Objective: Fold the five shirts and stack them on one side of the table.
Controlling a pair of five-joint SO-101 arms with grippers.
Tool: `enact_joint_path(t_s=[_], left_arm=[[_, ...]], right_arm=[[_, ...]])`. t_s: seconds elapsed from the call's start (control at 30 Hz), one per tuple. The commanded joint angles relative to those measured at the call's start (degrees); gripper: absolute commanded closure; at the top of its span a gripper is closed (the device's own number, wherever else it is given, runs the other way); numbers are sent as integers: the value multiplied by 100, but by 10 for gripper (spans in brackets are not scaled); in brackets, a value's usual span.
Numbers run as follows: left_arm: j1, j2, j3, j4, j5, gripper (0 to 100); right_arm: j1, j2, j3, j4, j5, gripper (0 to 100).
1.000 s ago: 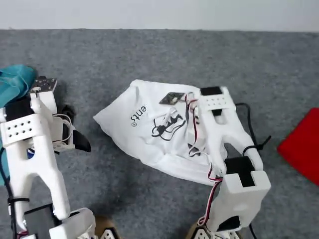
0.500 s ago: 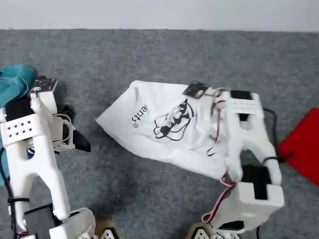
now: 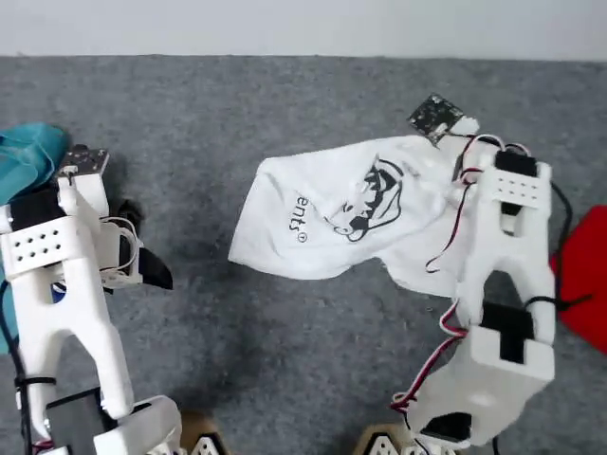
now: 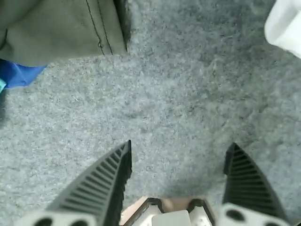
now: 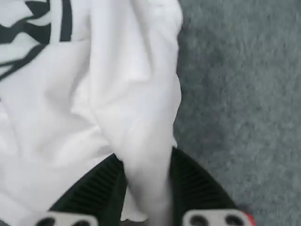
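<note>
At nine o'clock my left gripper [image 4: 176, 150] hangs released over the worktop [image 3: 285, 95], free to help. The white shirt [image 3: 332, 213] lies crumpled near centre. Toward three o'clock my right gripper [image 5: 148, 160] is clenched on a fold of it, probably to spread it flat.

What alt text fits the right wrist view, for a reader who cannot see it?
The claw grips a bunched fold of the white shirt, which bears a black print. The grey table shows beside the shirt.
</note>
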Motion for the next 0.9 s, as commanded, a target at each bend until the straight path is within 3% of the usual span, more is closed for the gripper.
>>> enact_joint_path(t_s=[0.0,0.33,0.47,0.7,0.87], left_arm=[[53,-105,-13,185,-35,703],[554,-105,-13,185,-26,703],[1081,-105,66,185,-26,703],[2655,-53,-145,105,-79,703],[3332,-44,-233,-1029,-79,703]], right_arm=[[154,31,-1011,796,-527,697],[-426,22,-2611,3029,-818,699],[-813,84,-2409,4673,158,700],[-611,-444,132,4611,1345,700],[-585,-365,1055,4426,1354,697]])
